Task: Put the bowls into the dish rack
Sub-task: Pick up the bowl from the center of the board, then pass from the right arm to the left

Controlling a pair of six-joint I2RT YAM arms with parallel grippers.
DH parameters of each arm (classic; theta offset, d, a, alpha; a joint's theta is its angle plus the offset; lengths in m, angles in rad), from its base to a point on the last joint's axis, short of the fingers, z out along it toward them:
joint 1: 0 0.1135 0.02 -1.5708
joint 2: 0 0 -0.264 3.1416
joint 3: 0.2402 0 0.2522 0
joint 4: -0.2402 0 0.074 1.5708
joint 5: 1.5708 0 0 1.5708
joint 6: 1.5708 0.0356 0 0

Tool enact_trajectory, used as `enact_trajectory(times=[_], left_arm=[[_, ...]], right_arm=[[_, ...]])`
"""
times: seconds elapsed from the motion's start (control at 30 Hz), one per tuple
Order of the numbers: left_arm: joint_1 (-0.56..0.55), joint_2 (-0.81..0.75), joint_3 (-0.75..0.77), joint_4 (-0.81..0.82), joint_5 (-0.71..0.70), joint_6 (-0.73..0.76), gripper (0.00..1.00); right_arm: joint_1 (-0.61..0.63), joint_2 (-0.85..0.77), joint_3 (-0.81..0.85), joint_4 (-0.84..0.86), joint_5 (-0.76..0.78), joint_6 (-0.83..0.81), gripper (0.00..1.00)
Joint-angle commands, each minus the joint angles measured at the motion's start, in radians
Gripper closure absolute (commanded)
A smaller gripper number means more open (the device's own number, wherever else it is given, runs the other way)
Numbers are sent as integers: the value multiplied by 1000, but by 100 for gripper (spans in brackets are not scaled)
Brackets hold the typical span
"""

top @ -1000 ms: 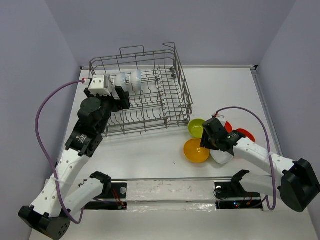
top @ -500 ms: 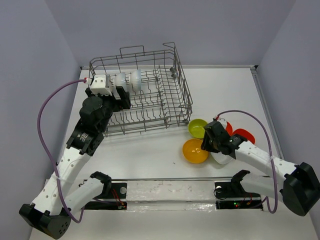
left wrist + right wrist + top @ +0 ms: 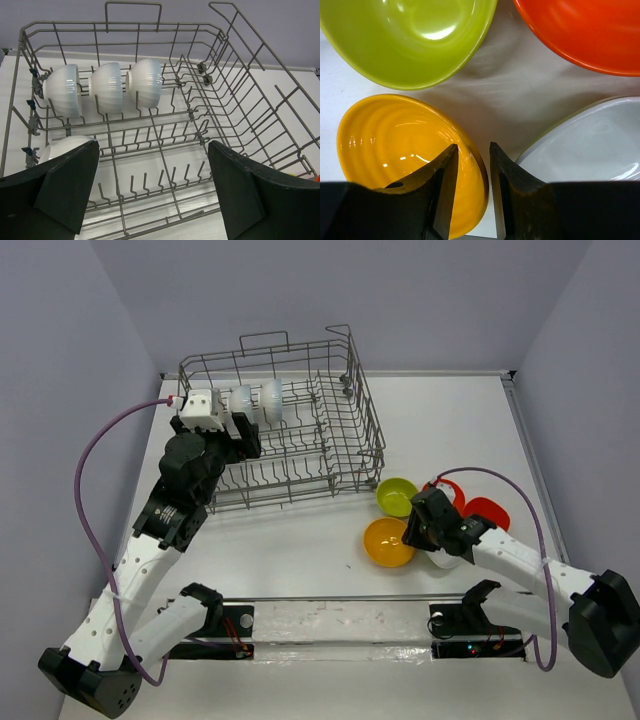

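The grey wire dish rack (image 3: pixel 352 430) stands at the back left; it fills the left wrist view (image 3: pixel 240 105). Three white bowls (image 3: pixel 107 86) stand on edge in its back row, and a fourth white bowl (image 3: pixel 65 146) sits below them. My left gripper (image 3: pixel 243 437) (image 3: pixel 152 147) is open and empty over the rack's left side. My right gripper (image 3: pixel 412 531) (image 3: pixel 473 150) is closing on the right rim of the orange-yellow bowl (image 3: pixel 388 542) (image 3: pixel 390 145), one finger inside, one outside. The bowl rests on the table.
A lime green bowl (image 3: pixel 396 496) (image 3: pixel 410 35), two red-orange bowls (image 3: pixel 491 510) (image 3: pixel 580 30) and a squarish white bowl (image 3: pixel 446 558) (image 3: pixel 590 145) crowd round the right gripper. Purple cables loop from both arms.
My right gripper has moved down and slightly to the front, onto the orange-yellow bowl's rim. The left arm has shifted only slightly over the rack.
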Motion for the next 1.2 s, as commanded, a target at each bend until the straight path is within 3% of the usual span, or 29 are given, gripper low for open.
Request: enact_trajectory(times=[0.0,0.07,0.3,0.67,1.03,1.17], left_arm=[[-9,-10,10,26,-13,7,1],[-9,-11,10,25,-19,6,1],[-11,-5,13,11,-33,6,1],[-12,47,56,-17,50,-13,1],[-22,131,215,-126,516,-118,2],[-43,143,251,-161,562,-148,3]], right_arm=[[-2,-33,-12,46,-7,17,65],[-2,-43,-11,44,-10,17,69],[-2,-99,46,-8,-18,19,99],[-2,-218,329,-181,54,-4,99],[-2,-34,653,-97,86,-104,99],[-2,52,734,-52,79,-134,99]])
